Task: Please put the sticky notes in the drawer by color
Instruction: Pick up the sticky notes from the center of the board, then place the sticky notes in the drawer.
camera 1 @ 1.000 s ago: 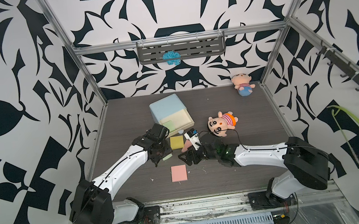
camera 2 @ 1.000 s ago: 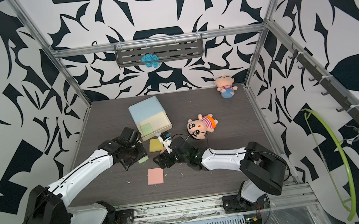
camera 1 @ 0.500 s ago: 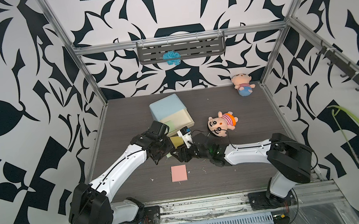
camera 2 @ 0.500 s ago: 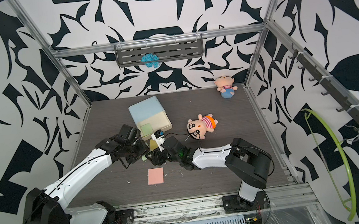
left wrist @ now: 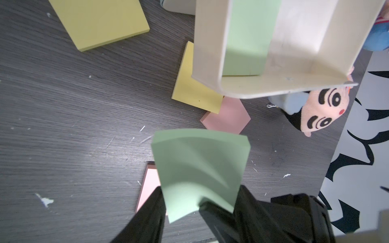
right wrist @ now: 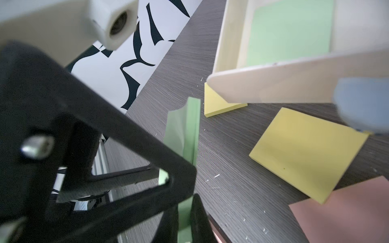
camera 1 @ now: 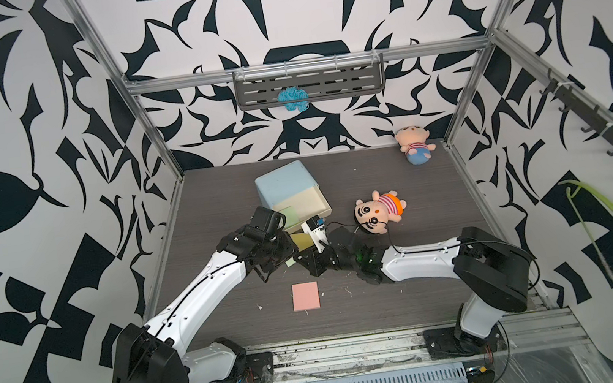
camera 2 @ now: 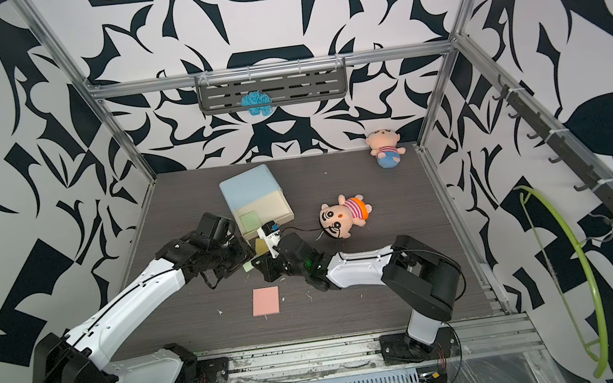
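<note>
1. Grip: your left gripper [left wrist: 183,208] pinched the green pad [left wrist: 200,164], lower centre, left wrist view.
2. Your right gripper [right wrist: 185,223] clamped it too.
3. Drawer [camera 1: 284,181] sat mid-frame, pulled open, second green pad [camera 1: 290,215] inside.

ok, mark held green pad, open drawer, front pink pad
held green sticky pad [left wrist: 200,168], left wrist view, curled top sheet
open drawer [camera 1: 310,203], in a top view, bare floor
front pink sticky pad [camera 1: 305,296], in a top view, centre

No text, label, brand, number or sign can be read in any view: the sticky notes [left wrist: 197,168] have plain coloured faces, the drawer [camera 1: 284,181] carries no print, and the walls [camera 1: 48,112] show only black and white shapes
</note>
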You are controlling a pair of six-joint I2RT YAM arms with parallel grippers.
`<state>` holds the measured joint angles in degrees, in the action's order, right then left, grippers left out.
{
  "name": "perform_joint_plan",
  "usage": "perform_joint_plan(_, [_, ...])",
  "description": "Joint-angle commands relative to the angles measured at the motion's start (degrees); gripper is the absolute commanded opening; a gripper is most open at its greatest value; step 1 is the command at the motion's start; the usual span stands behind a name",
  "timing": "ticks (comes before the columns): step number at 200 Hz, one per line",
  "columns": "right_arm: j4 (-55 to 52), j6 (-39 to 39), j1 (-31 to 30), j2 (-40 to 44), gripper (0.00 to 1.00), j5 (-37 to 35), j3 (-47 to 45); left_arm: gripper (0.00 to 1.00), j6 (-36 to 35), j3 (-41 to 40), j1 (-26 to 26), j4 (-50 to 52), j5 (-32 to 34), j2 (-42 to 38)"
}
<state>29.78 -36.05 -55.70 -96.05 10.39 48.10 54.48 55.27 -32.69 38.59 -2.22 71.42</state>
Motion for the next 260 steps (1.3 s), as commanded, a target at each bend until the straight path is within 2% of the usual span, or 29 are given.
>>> perform_joint_plan(1, [0.6, 0.5, -0.2, 2.2, 0.04, 0.2, 2.0, 0.60, -0.1, 0.5, 0.3, -0.2, -0.2, -1.0])
perform_joint_plan(12, [0.3, 0.4, -0.2, 2.6, 0.00, 0.0, 1.9, 0.66, -0.2, 0.6, 0.3, -0.3, 0.0, -1.3])
perform_joint_plan(24, [-0.3, 0.4, -0.2, 3.4, 0.00, -0.5, 1.8, 0.82, -0.7, 0.7, 0.3, -0.6, 0.4, -1.8])
perform_joint_plan(28, [-0.6, 0.5, -0.2, 3.8, 0.00, -0.7, 1.7, 0.84, -1.1, 0.7, 0.4, -1.0, 0.7, -2.2])
perform_joint_plan(31, [-1.0, 0.7, -0.1, 4.0, 0.00, -0.8, 1.7, 0.91, -1.4, 0.7, 0.3, -1.2, 0.8, -2.5])
perform_joint_plan(41, [-2.3, 1.2, -0.1, 5.1, 0.00, -1.7, 1.7, 1.00, -2.6, 0.5, 0.3, -2.1, 1.7, -3.8])
perform_joint_plan(61, [-4.8, 1.9, 0.5, 7.7, 0.00, -3.8, 1.6, 0.99, -5.7, -1.4, 0.3, -5.9, 3.8, -8.5])
perform_joint_plan(79, [-8.1, 1.8, 1.7, 9.9, 0.00, -5.5, 2.3, 0.99, -11.2, -3.9, 0.3, -10.2, 6.3, -14.2])
perform_joint_plan(101, [-16.7, -1.3, 4.6, 11.6, 0.00, -5.7, 6.1, 0.99, -24.3, -6.4, 0.3, -11.9, 12.4, -20.9])
perform_joint_plan(117, [-21.4, -3.7, 6.9, 12.2, 0.00, -4.5, 8.5, 0.99, -34.6, -8.8, 0.3, -13.8, 13.5, -24.3])
perform_joint_plan(157, [-32.9, -11.9, 13.7, 10.5, 0.00, 1.9, 16.1, 0.99, -51.6, -11.4, 0.3, -16.2, 5.5, -27.2])
perform_joint_plan(180, [-36.3, -17.5, 17.3, 8.3, 0.00, 6.0, 19.3, 0.99, -58.2, -10.3, 0.3, -14.4, -1.6, -25.8])
perform_joint_plan(201, [-39.2, -19.6, 19.0, 6.1, 0.00, 7.4, 22.4, 0.99, -63.3, -10.4, 0.3, -13.9, -6.3, -24.9])
perform_joint_plan(227, [-40.8, -20.6, 19.8, 3.3, 0.00, 8.3, 25.7, 0.99, -66.3, -11.4, 0.3, -14.9, -10.0, -24.7])
perform_joint_plan(260, [-41.5, -22.3, 19.9, -1.6, 0.00, 10.7, 29.7, 0.99, -66.7, -12.1, 0.3, -15.4, -10.6, -24.1])
